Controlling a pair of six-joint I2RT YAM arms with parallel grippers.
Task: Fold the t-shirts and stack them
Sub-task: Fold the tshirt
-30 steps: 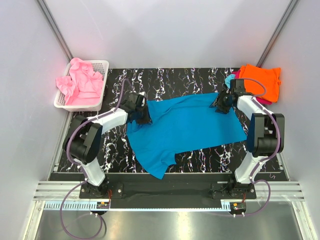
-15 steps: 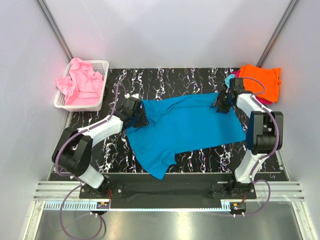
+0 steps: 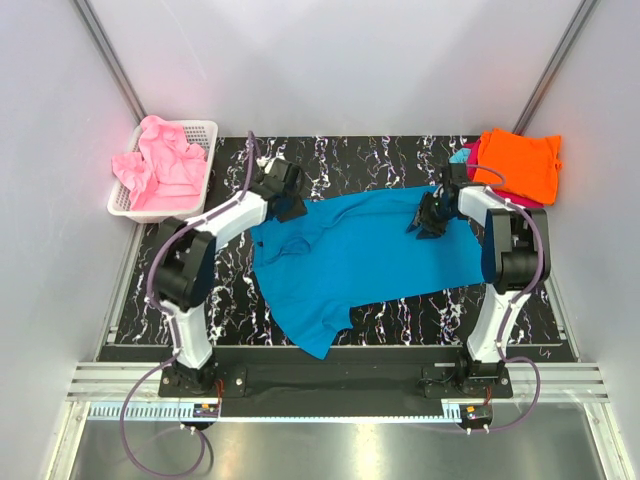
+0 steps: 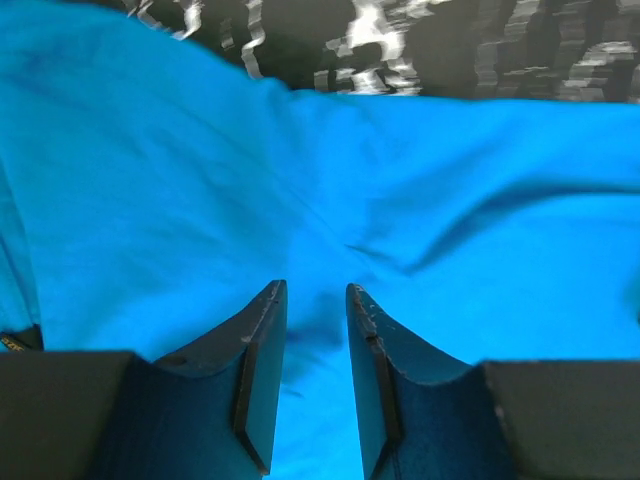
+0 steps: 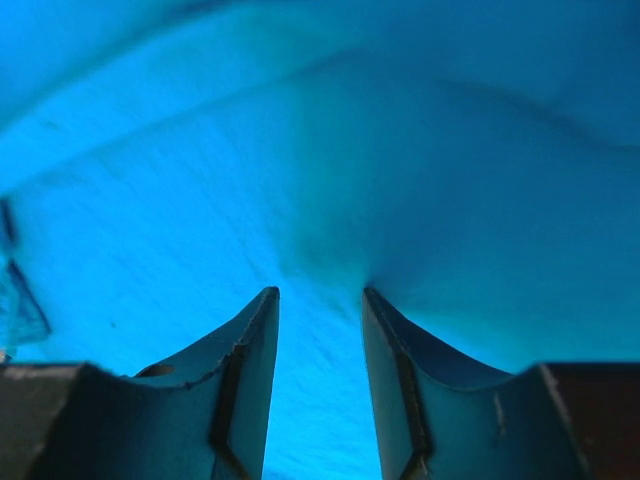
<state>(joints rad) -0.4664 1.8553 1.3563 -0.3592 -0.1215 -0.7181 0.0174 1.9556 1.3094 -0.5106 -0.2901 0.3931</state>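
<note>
The teal-blue short-sleeved cloth t-shirt [image 3: 370,250] lies spread across the middle of the black, white-veined marble-patterned table [image 3: 340,160]. It is mostly flat and softly wrinkled, with one corner trailing toward the near edge. The left gripper [image 3: 288,203] sits at its upper left edge, jaws slightly parted and clamping nothing. The right gripper [image 3: 426,217] presses into its upper right part, jaws apart, cloth puckering at the tips.
</note>
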